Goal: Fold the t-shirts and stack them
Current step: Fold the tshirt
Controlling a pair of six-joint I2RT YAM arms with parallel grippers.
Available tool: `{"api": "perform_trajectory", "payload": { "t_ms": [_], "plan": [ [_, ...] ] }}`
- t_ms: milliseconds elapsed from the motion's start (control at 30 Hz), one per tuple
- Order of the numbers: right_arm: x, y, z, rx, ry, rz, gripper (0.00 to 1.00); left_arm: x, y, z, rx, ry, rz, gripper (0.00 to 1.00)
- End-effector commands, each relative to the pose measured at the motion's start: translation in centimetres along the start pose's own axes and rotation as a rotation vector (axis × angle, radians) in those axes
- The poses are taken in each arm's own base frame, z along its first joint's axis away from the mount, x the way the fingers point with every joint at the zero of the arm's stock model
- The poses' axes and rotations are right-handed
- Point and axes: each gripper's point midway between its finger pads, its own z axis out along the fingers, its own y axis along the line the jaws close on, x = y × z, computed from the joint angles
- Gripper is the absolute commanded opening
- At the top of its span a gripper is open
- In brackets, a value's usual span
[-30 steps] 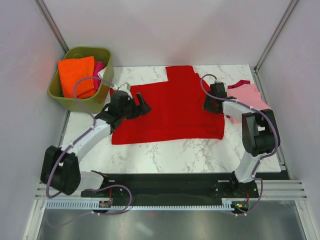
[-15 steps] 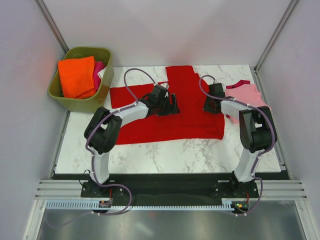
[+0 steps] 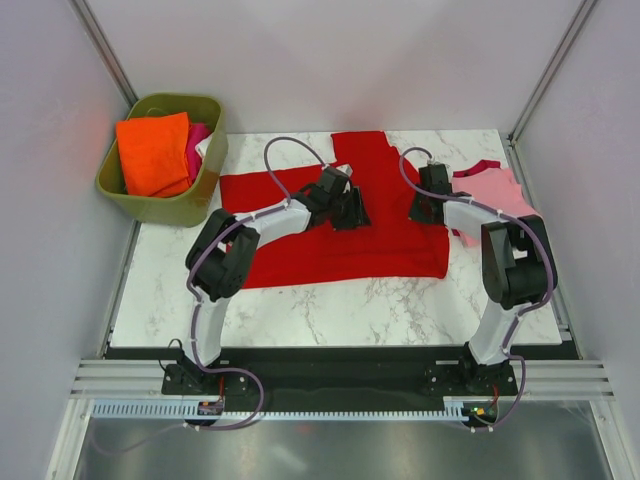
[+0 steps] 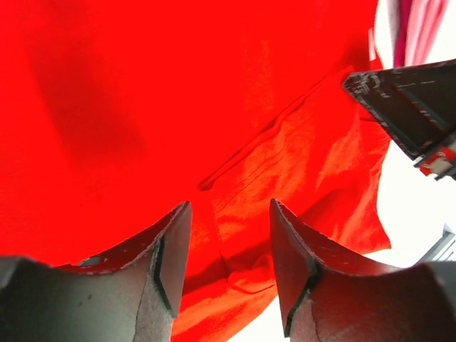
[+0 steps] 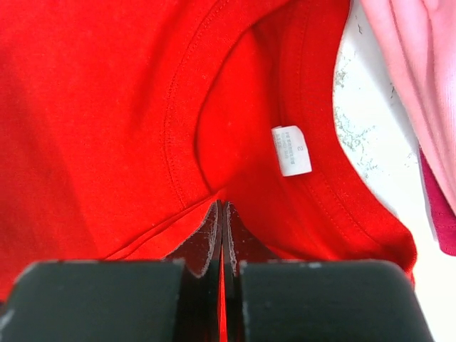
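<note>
Here, the bright red cloth t-shirt [image 3: 340, 235] lies spread flat across the middle of the white marble surface [image 3: 330, 305], reaching its far edge. The right claw [image 5: 219, 210] is pressed together on the collar seam beside the white label [image 5: 291, 151], probably to lift that end for a fold. The left claw [image 4: 229, 210] hangs spread over a crease near the shirt's middle, gripping nothing. The light pink t-shirt with dark trim [image 3: 495, 190] waits at the far right corner, and the olive-green plastic tub [image 3: 190, 205] sits by the far left corner.
</note>
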Motion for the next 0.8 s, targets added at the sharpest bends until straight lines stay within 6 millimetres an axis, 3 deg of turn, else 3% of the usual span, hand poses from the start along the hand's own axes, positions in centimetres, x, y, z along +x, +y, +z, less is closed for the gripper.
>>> {"api": "perform_trajectory", "payload": {
  "t_ms": [0, 233, 567, 767],
  "plan": [
    [-1.7, 0.8, -1.4, -0.043, -0.063, 0.012, 0.00, 0.8, -1.2, 0.5, 0.029, 0.048, -0.037, 0.54],
    [-2.8, 0.9, -2.7, -0.059, -0.114, 0.024, 0.00, 1.7, -0.7, 1.1, 0.008, 0.077, -0.062, 0.49],
    [-2.6, 0.8, -2.8, -0.069, -0.115, 0.036, 0.00, 1.9, -1.4, 2.4, 0.020, 0.097, -0.066, 0.38],
    [-2.6, 0.6, -2.9, -0.071, -0.119, 0.039, 0.00, 2.0, -1.1, 2.8, -0.009, 0.107, -0.075, 0.37]
  ]
}}
